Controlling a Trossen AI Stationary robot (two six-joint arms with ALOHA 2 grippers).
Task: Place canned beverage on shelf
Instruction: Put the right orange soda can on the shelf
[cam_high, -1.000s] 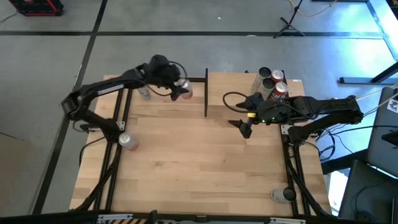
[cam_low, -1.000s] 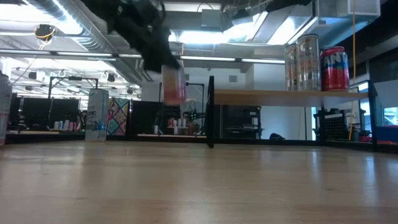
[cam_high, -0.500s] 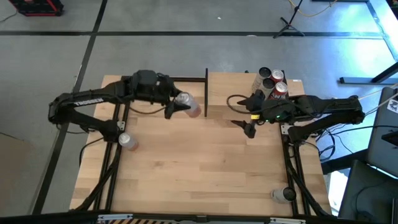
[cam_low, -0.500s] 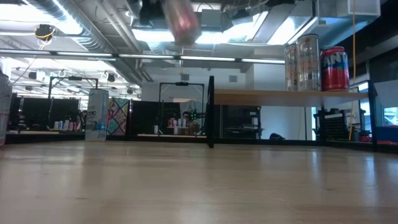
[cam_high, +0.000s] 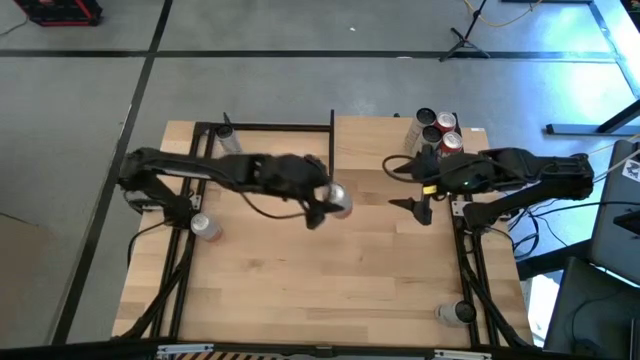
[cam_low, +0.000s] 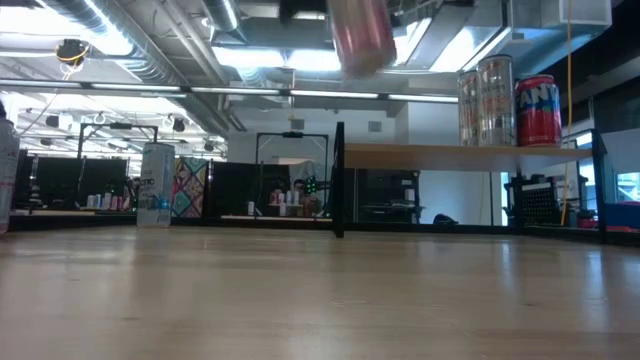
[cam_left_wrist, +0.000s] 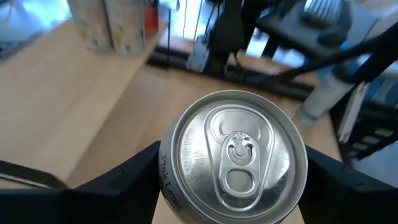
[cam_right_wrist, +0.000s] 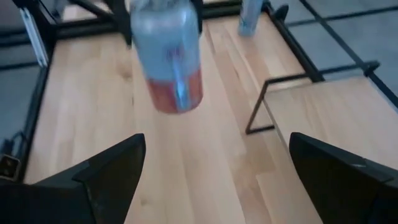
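In left hand (cam_high: 322, 208): pink-lettered can (cam_left_wrist: 233, 155).

Grey concrete floor (cam_high: 80, 130) crossed by dark lines surrounds the table; overhead, ducts (cam_low: 150, 45) and bright ceiling lights (cam_low: 255, 60).

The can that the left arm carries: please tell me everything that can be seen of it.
The can is metal, with a silver top, an unopened pull tab and a pink-red lower body. The left gripper holds it between its jaws, which press on its sides. It hangs high above the tabletop, touching nothing else, near the table's middle, well above the shelf.
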